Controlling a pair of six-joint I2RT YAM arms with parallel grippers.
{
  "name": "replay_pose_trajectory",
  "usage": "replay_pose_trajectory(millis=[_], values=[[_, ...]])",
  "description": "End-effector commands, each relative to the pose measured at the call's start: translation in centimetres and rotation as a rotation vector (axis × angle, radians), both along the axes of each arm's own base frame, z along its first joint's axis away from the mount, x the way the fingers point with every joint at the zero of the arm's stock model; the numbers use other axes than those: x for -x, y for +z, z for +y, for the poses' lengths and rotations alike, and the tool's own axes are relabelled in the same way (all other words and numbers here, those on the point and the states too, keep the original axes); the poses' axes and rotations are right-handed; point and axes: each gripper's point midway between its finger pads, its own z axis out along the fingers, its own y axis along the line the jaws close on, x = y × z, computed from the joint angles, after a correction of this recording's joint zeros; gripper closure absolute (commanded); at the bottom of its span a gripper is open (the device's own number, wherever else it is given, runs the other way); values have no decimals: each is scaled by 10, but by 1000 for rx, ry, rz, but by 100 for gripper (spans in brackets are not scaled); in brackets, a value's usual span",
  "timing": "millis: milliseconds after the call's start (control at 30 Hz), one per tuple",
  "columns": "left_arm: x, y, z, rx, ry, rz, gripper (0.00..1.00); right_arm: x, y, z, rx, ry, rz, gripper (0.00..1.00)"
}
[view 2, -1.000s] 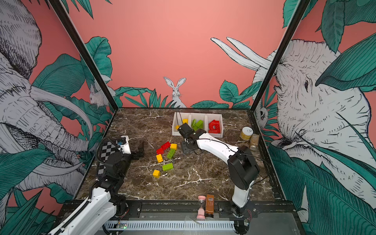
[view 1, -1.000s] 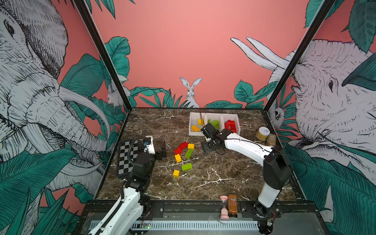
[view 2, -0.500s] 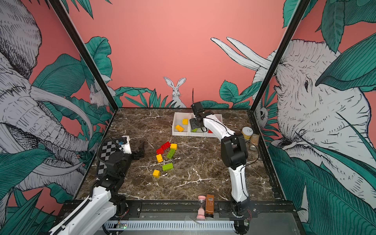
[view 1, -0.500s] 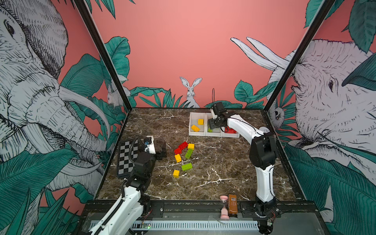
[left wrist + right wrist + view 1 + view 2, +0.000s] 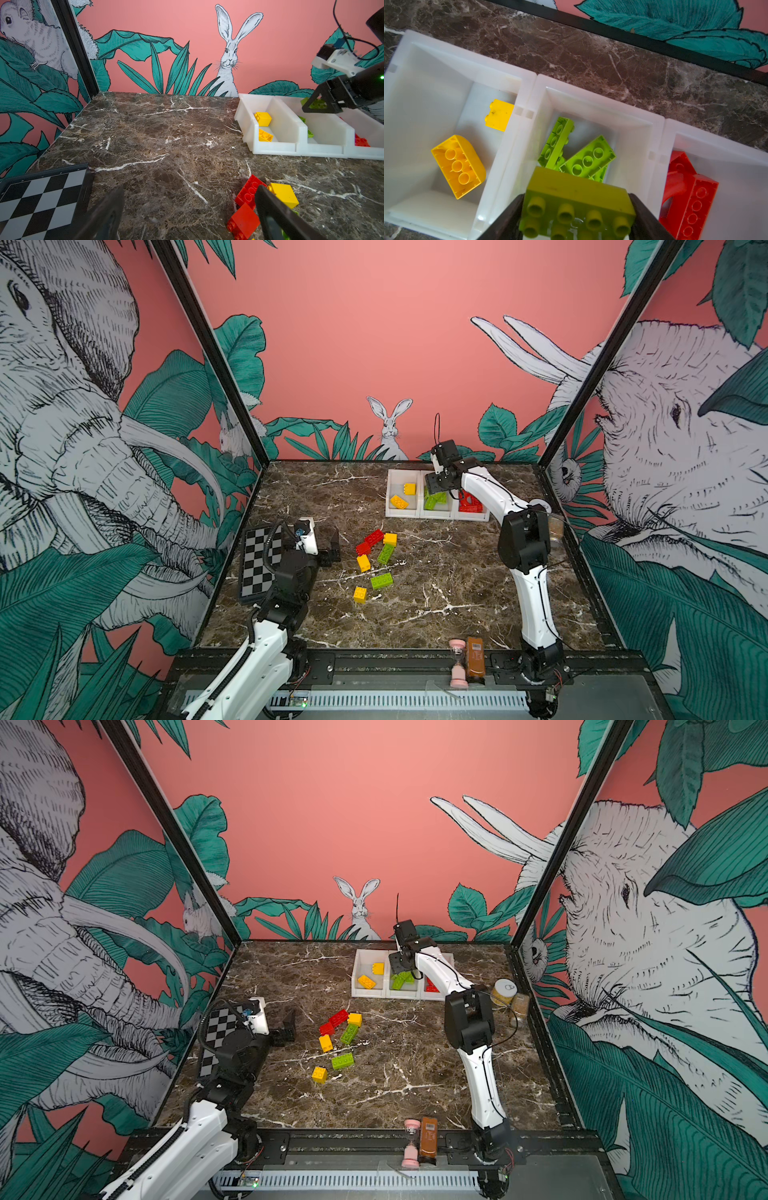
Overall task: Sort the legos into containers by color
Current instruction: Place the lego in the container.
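Observation:
The containers (image 5: 436, 515), three joined white bins, stand at the back of the table. They hold yellow legos (image 5: 458, 166) in one end bin, lime green legos (image 5: 587, 160) in the middle and red legos (image 5: 689, 193) in the other end bin. My right gripper (image 5: 576, 200) hangs over the middle bin (image 5: 402, 992), shut on a lime green lego (image 5: 577, 193) by its short ends. Several loose legos (image 5: 376, 560) in red, yellow and green lie mid-table. My left gripper (image 5: 189, 193) stands open just left of them, high over the marble, holding nothing.
A checkered board (image 5: 259, 564) lies under my left arm by the left wall. A yellow-labelled round jar (image 5: 503, 992) and a smaller jar (image 5: 519, 1006) stand right of the bins. An hourglass (image 5: 457, 664) and a brown bottle (image 5: 475, 659) sit on the front rail.
My right arm has moved level from near the loose pile to over the middle bin with the green lego. The left arm has not moved.

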Motion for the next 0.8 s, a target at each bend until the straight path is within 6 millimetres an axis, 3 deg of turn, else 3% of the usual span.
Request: replay_pose_trajectory(millis=[0,200,300,467,667,767], values=[[-1,5,-1,3,-1,-23,2,-2,3,-1,-3,9,-2,23],[-1,5,-1,3,0,-21,2,8,20,0,-29,21,-18,15],[-1,5,-1,4,-2,-23,2,24,32,4,-53,29,-19,15],[0,6,1,1,7,-25,2,91,40,38,-115,99,-23,15],[-1,5,1,2,8,-23,1,181,22,86,-172,160,23,14],[-1,5,1,4,6,-23,1,217,11,109,-189,190,59,14]])
